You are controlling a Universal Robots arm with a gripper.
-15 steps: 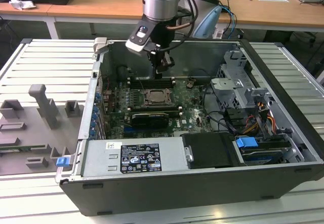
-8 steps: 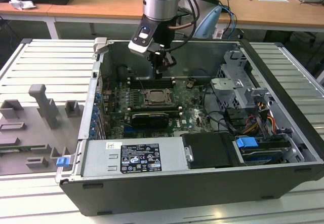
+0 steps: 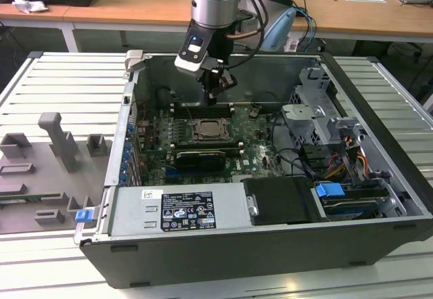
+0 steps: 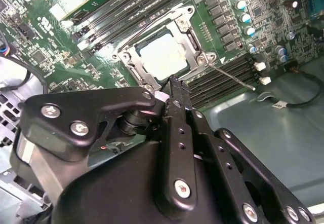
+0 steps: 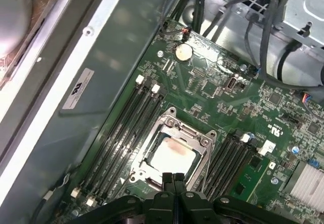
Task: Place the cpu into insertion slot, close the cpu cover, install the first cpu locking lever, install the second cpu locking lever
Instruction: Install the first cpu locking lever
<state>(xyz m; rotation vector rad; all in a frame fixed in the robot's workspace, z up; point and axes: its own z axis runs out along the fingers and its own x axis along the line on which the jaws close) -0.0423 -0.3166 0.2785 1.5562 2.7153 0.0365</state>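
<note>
Presently the cpu (image 5: 169,155) sits flat in the insertion slot (image 3: 199,135), at lower centre of the first wrist view. Its pale metal top shows through the cut-out of the cpu cover (image 5: 191,133), which lies down around it.

In the second wrist view a thin locking lever (image 4: 230,76) juts from the socket's corner toward the lower right, across the memory slots (image 4: 223,79). It appears unlatched.

The gripper (image 4: 174,84) hangs above the socket, jaws pressed together with nothing between them.

In the exterior view the open computer case (image 3: 379,109) lies on the bench (image 3: 54,82), and the arm reaches in at upper centre.

Judgement:
- **Cpu:** light, rigid and delicate, best touched only at its edges.
- **Cover:** thin sheet metal, easily bent.
- **Lever:** a stiff, springy wire, slippery, best engaged near its free end.
</note>
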